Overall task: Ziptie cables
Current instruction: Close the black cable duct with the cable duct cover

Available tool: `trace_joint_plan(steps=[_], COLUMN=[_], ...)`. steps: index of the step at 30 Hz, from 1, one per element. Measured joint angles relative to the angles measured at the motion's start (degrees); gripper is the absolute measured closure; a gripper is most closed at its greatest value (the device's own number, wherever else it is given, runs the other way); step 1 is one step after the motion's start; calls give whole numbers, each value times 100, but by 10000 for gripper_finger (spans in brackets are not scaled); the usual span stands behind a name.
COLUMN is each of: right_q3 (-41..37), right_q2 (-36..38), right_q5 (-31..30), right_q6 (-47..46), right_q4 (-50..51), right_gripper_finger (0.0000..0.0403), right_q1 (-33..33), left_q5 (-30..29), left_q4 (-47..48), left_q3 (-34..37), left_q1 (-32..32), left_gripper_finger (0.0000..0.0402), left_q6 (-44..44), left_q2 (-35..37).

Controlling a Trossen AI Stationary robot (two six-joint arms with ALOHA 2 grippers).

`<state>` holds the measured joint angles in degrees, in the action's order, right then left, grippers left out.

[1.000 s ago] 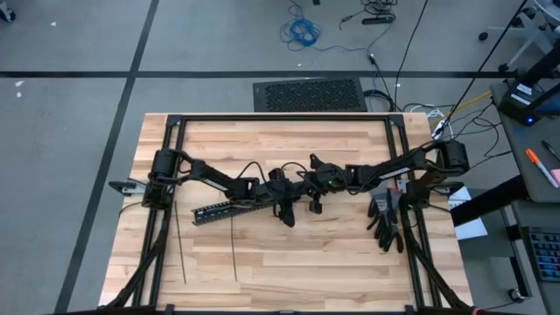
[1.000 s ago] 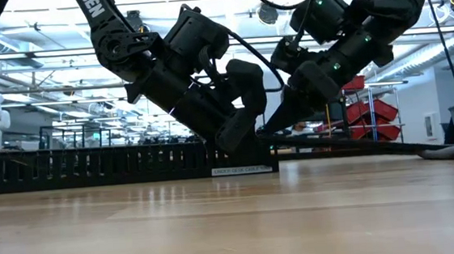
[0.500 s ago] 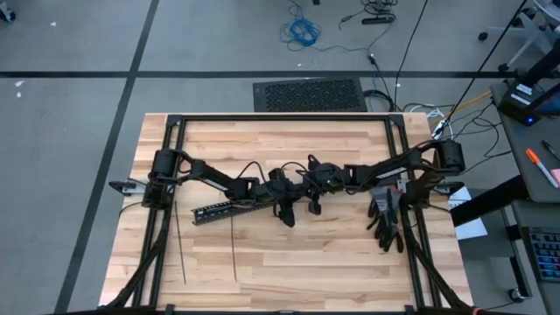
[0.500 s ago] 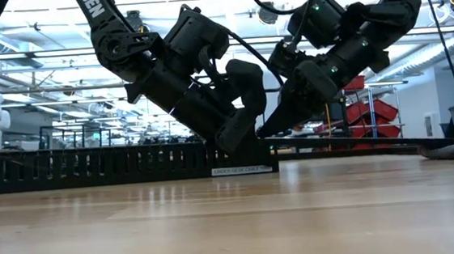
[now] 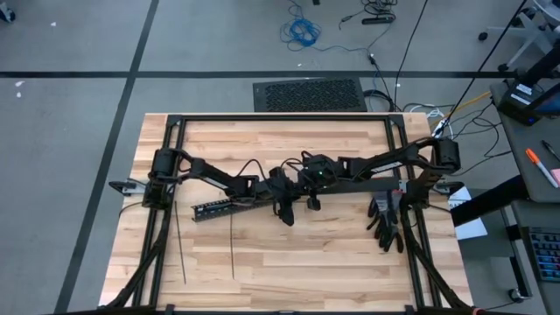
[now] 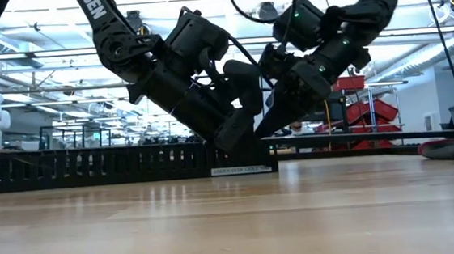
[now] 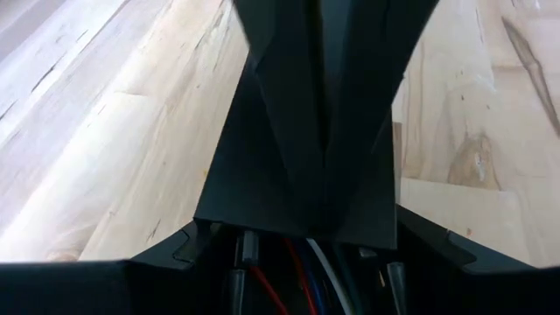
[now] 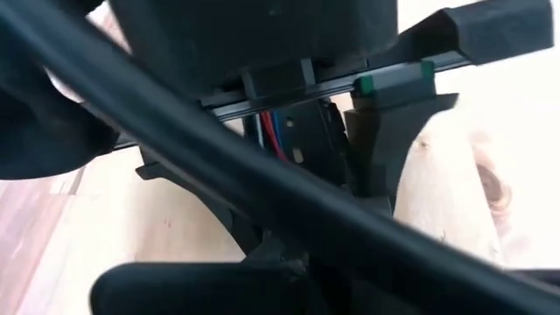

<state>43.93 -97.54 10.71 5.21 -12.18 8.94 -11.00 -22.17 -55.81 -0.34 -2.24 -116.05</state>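
While the zipties [image 5: 181,249] lie apart on the table [image 5: 289,140] near the left arm's base, both grippers meet mid-table, we judge to line something up. The right gripper [image 5: 313,194] has its jaws pressed together. We cannot tell the left gripper's state.

My two tools are crowding the middle of the bench [image 5: 289,140] — my left tool [image 5: 287,210] and my right tool [image 5: 312,199] are sitting just beside each other, leaving hardly any gap between them. The slotted duct [image 5: 229,206] is lying across the way on the left, with two zipties [image 5: 234,249] stretching toward the front edge. Black gloves [image 5: 385,219] are blocking the right side. The front strip and the back strip are lying open — room to pass there.
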Motion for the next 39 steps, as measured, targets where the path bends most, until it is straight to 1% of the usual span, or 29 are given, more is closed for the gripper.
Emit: trace_joint_plan(steps=[4, 13, 22, 29, 31, 39], right_q3=[173, 270, 255, 252, 252, 252], right_q2=[-120, -123, -53, -53, -50, -50], right_q5=[322, 557, 1216, 1173, 1084, 1083], right_q6=[69, 357, 512, 187, 166, 120], right_q4=[190, 620, 731, 723, 723, 725], right_gripper_finger=[403, 403, 403, 403, 403, 403], right_q1=[78, 242, 374, 330, 270, 232], left_q5=[156, 309, 971, 834, 727, 579], left_q4=[25, 155, 161, 122, 103, -43], left_q3=[0, -11, -8, -7, -4, 7], left_q1=[-36, -203, -221, -188, -184, -178], left_gripper_finger=[173, 173, 173, 173, 173, 173], left_q6=[75, 271, 428, 218, 163, 160], left_q2=[0, 4, 7, 7, 4, 0])
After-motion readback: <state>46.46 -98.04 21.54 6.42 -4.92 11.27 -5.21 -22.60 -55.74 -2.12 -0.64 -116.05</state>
